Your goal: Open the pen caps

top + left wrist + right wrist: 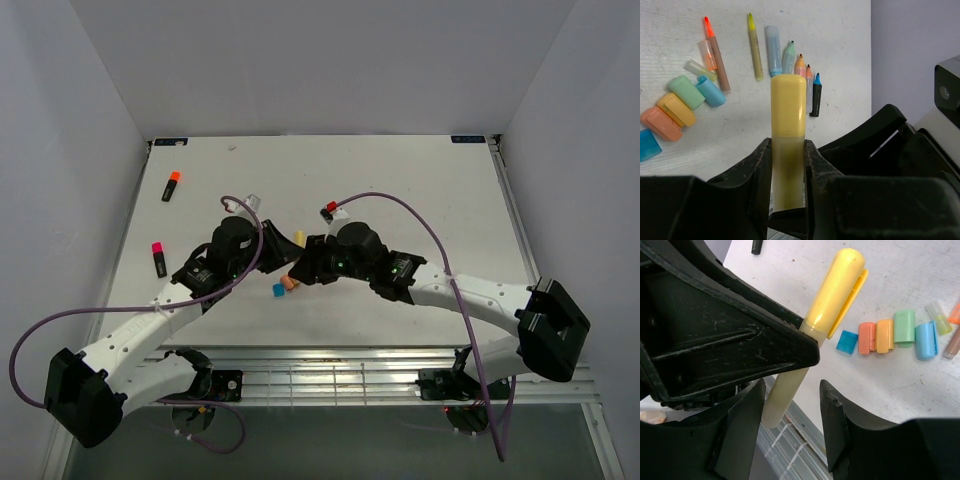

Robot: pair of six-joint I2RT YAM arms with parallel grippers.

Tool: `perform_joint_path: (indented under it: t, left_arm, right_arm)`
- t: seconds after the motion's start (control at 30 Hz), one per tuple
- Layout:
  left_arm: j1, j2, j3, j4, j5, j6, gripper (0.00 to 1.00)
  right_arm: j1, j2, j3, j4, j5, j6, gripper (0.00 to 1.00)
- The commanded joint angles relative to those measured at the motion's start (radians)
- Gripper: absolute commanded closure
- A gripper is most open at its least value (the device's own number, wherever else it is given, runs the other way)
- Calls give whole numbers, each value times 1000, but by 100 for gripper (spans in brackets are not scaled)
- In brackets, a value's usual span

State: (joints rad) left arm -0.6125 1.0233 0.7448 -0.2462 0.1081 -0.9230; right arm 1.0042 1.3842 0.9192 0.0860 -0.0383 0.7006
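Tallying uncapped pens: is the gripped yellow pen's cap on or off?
On. The yellow cap sits seated on the yellow pen held in the left gripper.

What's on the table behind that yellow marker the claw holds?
A row of uncapped pens lies on the white table, with loose caps beside them. The yellow marker, clamped in the left gripper, hides the near ends of the middle pens.

Your white counter is boxed in by plain, pale lilac-grey walls at 9, 12 and 3 o'clock. The light is even and throws only soft shadows. At 6 o'clock, a slatted metal rail edges the counter.
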Motion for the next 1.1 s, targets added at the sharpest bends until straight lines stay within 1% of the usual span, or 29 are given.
perform_joint_path:
  t: [0.0, 0.13, 0.17, 0.23, 0.27, 0.3, 0.33, 0.37, 0.4, 0.43, 0.47, 0.6, 0.77, 0.8, 0.93, 1.07]
  left_arm:
    - [-9, -31, -7, 24, -25, -30, 100]
    - [-24, -34, -7, 22, -41, -43, 100]
    - [-27, -34, -10, 22, -44, -45, 100]
    - [-30, -37, -15, 24, -48, -42, 100]
    - [-32, -38, -16, 25, -51, -34, 99]
    - [-30, -37, -16, 21, -61, -25, 80]
    - [-32, -37, -18, 19, -65, -4, 68]
    - [-32, -35, -15, 16, -71, 7, 58]
    - [-32, -35, -10, 4, -88, 18, 37]
    - [-32, -34, -5, -4, -93, 36, 31]
    - [-32, -32, 2, -13, -113, 47, 29]
    - [-32, -17, 60, -54, -177, 92, 27]
    - [-32, 7, 85, -51, -176, 99, 29]
    - [-32, 12, 87, -47, -176, 99, 29]
    - [-32, 21, 91, -41, -177, 105, 33]
    - [-32, 23, 97, -42, -176, 110, 39]
  right_arm:
    - [14, 10, 46, 47, 86, 23, 50]
    - [24, 27, 47, 63, 100, 30, 57]
    - [24, 33, 50, 63, 98, 28, 69]
    - [25, 39, 55, 54, 95, 36, 89]
    - [27, 39, 56, 51, 95, 39, 92]
    - [28, 36, 56, 46, 95, 40, 92]
    - [31, 32, 52, 40, 92, 43, 92]
    - [31, 21, 49, 31, 94, 53, 92]
    - [31, 13, 47, 18, 91, 60, 92]
    - [31, -5, 37, 12, 83, 68, 92]
    - [31, -16, 29, 9, 72, 77, 92]
    - [31, -56, 9, -14, 52, 91, 92]
    - [33, -76, -13, -15, 49, 89, 92]
    - [36, -76, -13, -12, 19, 89, 92]
    - [50, -74, -20, -9, 14, 89, 92]
    - [54, -80, -26, -12, 28, 89, 92]
